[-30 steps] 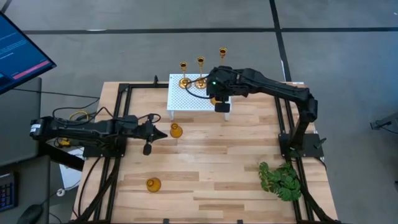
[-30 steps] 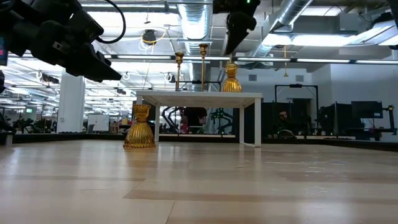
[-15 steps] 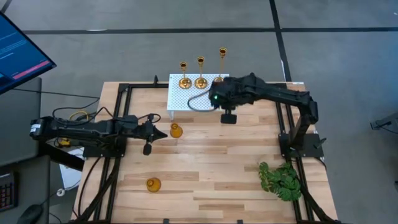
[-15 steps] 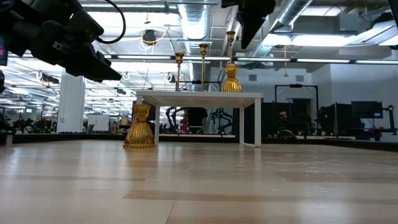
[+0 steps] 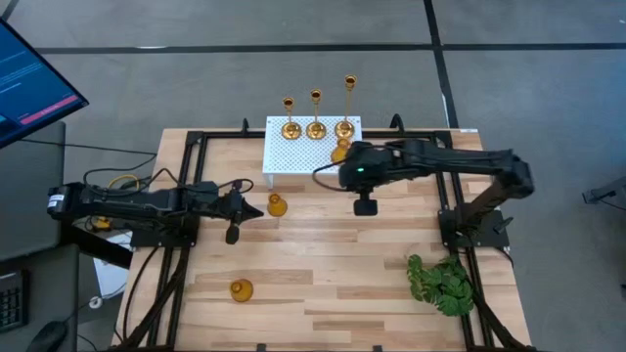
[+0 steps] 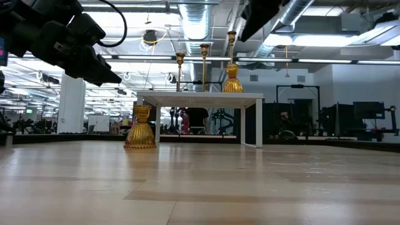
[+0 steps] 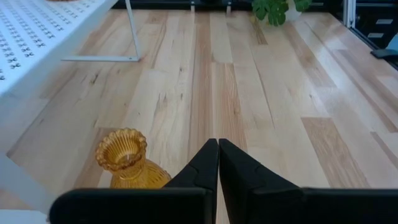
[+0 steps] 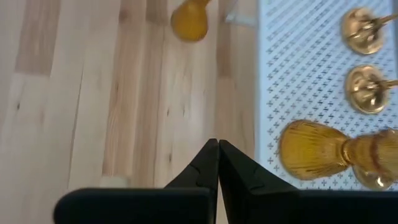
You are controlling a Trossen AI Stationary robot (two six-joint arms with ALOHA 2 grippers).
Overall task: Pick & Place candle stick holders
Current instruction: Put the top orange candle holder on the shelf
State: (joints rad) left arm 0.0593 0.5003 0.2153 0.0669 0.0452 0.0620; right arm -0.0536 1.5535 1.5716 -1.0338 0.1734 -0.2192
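Observation:
Three slim brass candle stick holders (image 5: 316, 125) stand on their round bases along the far edge of the white perforated stand (image 5: 293, 156). One squat amber holder (image 5: 339, 152) stands on the stand's right part; it also shows in the right wrist view (image 8: 323, 152). A second squat holder (image 5: 278, 205) stands on the table in front of the stand, and a third (image 5: 241, 289) near the front left. My left gripper (image 5: 254, 207) is shut and empty just left of the second holder (image 7: 127, 162). My right gripper (image 5: 364, 204) is shut and empty, pointing down above the table just in front of the stand's right part.
A green leafy plant (image 5: 445, 284) lies at the table's near right. Black frame rails (image 5: 186, 196) run along the table's left and right sides. A monitor (image 5: 29, 83) stands off the table's far left. Bare wood lies in the middle and near part of the table.
My right gripper has drawn back from over the stand's right part toward the table's near edge and a little to the right. The squat holder on the stand has stayed upright where it was.

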